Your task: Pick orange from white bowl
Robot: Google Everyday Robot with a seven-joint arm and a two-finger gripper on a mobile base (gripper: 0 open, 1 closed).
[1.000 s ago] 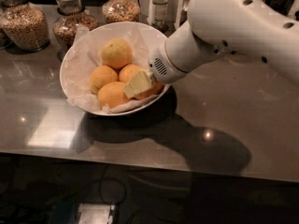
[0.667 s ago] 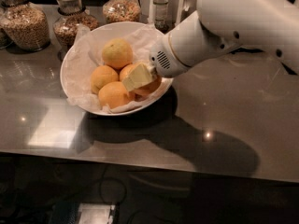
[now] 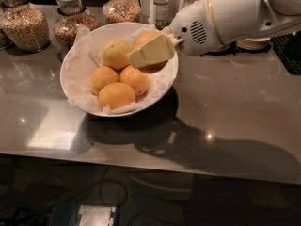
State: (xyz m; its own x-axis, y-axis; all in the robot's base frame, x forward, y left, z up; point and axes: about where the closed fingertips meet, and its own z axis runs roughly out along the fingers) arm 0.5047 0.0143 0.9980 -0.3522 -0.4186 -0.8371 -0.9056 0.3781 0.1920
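The white bowl [image 3: 77,60], lined with crinkled white paper, stands on the grey counter at centre left. My gripper [image 3: 146,52] hangs over the bowl's right rear part. It is shut on the orange [image 3: 145,37], held a little above the other fruit. One cream finger [image 3: 153,51] covers the orange's middle, so only its top and underside show. The other finger is hidden behind it. A paler yellow-green fruit [image 3: 116,53] and three smaller oranges [image 3: 117,95] lie in the bowl.
Glass jars of grain [image 3: 26,25] [image 3: 70,22] [image 3: 121,8] and a bottle [image 3: 161,4] stand behind the bowl. My white arm [image 3: 235,13] reaches in from the upper right. The counter's front edge [image 3: 150,166] runs across below.
The gripper has risen from low in the bowl's right side and moved back, carrying the orange up with it. One small orange now shows more fully in the bowl.
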